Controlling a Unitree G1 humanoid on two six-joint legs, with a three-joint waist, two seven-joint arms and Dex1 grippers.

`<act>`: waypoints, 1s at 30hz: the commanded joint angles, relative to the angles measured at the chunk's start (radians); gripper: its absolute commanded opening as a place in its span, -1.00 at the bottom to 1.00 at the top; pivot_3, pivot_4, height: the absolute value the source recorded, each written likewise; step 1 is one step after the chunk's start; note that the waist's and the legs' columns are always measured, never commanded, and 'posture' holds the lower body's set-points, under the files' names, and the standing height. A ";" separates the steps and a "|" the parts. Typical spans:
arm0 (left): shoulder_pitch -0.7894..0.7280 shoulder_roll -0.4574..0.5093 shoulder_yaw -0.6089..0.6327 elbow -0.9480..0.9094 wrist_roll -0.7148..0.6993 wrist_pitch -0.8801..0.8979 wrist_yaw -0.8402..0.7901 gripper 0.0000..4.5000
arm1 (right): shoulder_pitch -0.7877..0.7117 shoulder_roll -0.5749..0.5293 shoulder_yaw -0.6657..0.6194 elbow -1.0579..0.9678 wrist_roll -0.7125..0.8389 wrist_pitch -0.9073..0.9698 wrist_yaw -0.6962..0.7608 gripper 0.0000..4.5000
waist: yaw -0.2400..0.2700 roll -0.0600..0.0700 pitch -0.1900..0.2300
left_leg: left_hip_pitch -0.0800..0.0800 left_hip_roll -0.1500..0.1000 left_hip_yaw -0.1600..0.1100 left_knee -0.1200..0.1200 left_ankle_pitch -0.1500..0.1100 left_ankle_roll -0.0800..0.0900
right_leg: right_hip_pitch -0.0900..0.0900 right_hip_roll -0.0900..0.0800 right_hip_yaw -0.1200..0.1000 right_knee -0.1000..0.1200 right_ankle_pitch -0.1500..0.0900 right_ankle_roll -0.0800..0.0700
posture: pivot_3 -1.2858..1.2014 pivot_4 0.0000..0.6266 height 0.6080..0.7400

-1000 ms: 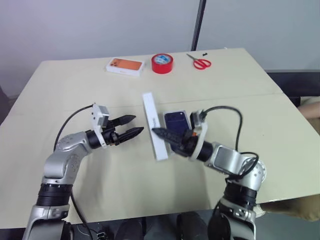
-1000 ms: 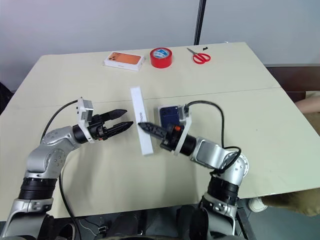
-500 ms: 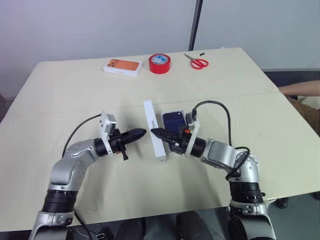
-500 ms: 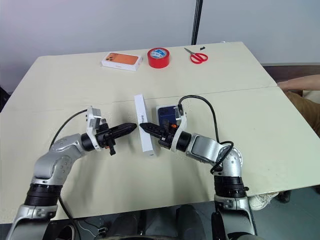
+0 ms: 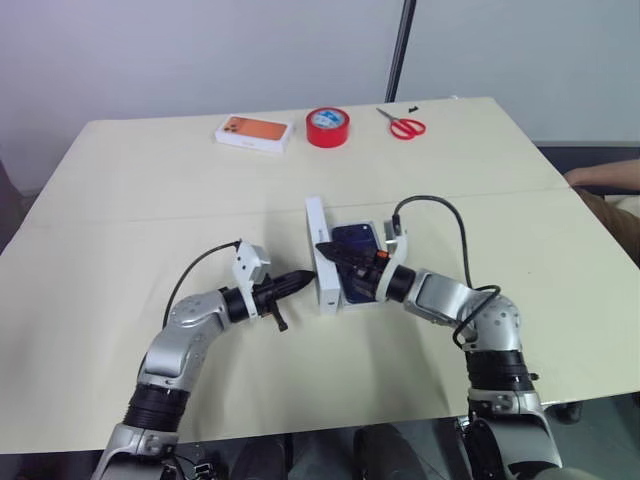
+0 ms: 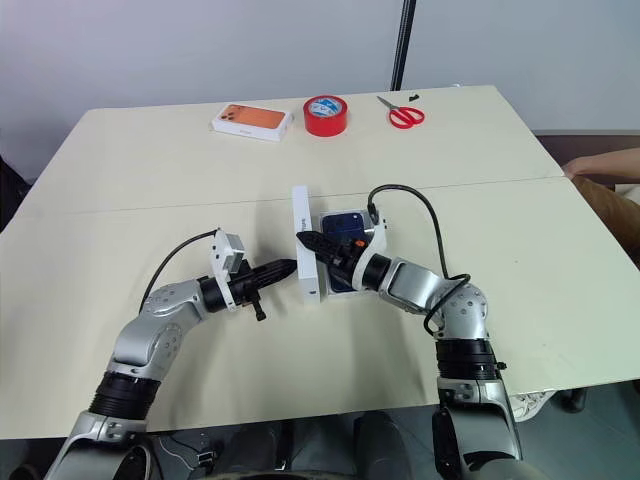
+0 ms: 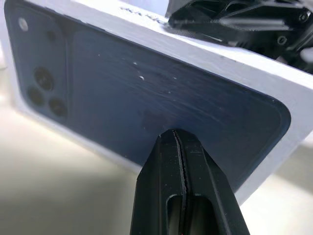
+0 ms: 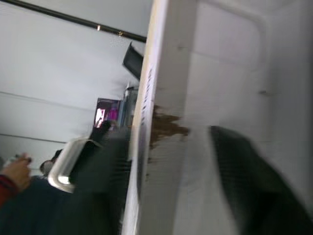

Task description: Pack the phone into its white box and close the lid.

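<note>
Both grippers meet at the lid (image 5: 319, 255), which stands on its long edge near the middle of the table (image 5: 120, 200); the left gripper (image 5: 303, 279) has its 2 black fingers pressed together into a single point, holding nothing, with the tip against or just short of the lid's printed face, where the left wrist view shows a dark blue phone picture with camera lenses; the right gripper (image 6: 312, 243) comes from the other side with its fingers spread, 1 on each side of the lid's upper wall; the right wrist view puts 1 dark finger (image 8: 254, 181) inside the plain white interior and the other outside, though whether they actually pinch the wall I cannot tell; just to the right of the lid, under the right gripper, the phone (image 5: 356, 243) lies flat in the white box (image 5: 362, 300); well apart at the far edge sit a white box with an orange phone picture (image 5: 253, 133), a red tape roll (image 5: 327, 127) and red-handled scissors (image 5: 404, 126).
</note>
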 commanded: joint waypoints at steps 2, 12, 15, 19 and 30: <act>-0.068 -0.078 -0.043 0.045 0.038 -0.048 0.039 -1.00 | -0.058 -0.150 -0.078 -0.001 -0.127 -0.044 0.098 0.72 | 0.006 0.000 0.000 | 0.000 -0.001 0.000 0.000 0.000 0.000 | 0.001 -0.001 0.000 0.000 0.000 0.000 | 0.03 -0.52 1.00; -0.133 -0.155 -0.078 0.089 0.074 -0.057 0.075 -1.00 | 0.024 -0.401 0.015 -0.100 -0.605 -0.261 0.352 0.62 | 0.015 0.000 0.000 | 0.000 -0.002 0.002 0.000 0.000 0.001 | 0.000 0.001 0.000 -0.001 0.000 0.000 | 0.03 -0.52 1.00; -0.126 -0.118 -0.051 0.077 0.062 -0.040 0.067 -1.00 | 0.057 -0.392 0.101 -0.179 -0.740 -0.331 0.391 0.16 | 0.013 0.000 0.000 | 0.000 0.000 0.001 0.000 0.000 0.001 | 0.000 0.003 0.001 0.000 0.000 0.000 | 0.03 -0.52 1.00; -0.112 -0.061 -0.019 0.052 0.047 -0.008 0.063 -1.00 | 0.081 -0.422 0.222 -0.232 -0.942 -0.436 0.453 -0.79 | 0.021 0.000 0.000 | 0.000 0.000 0.001 0.001 0.001 -0.001 | 0.000 0.002 0.001 -0.001 0.000 0.000 | 0.03 -0.52 1.00; -0.171 -0.018 -0.062 0.198 0.130 0.084 0.086 -1.00 | 0.088 -0.452 0.281 -0.219 -1.152 -0.476 0.603 -0.98 | 0.032 -0.001 0.000 | 0.000 -0.005 -0.002 0.001 0.002 -0.003 | 0.002 -0.001 -0.002 -0.002 0.000 0.000 | 0.03 -0.52 1.00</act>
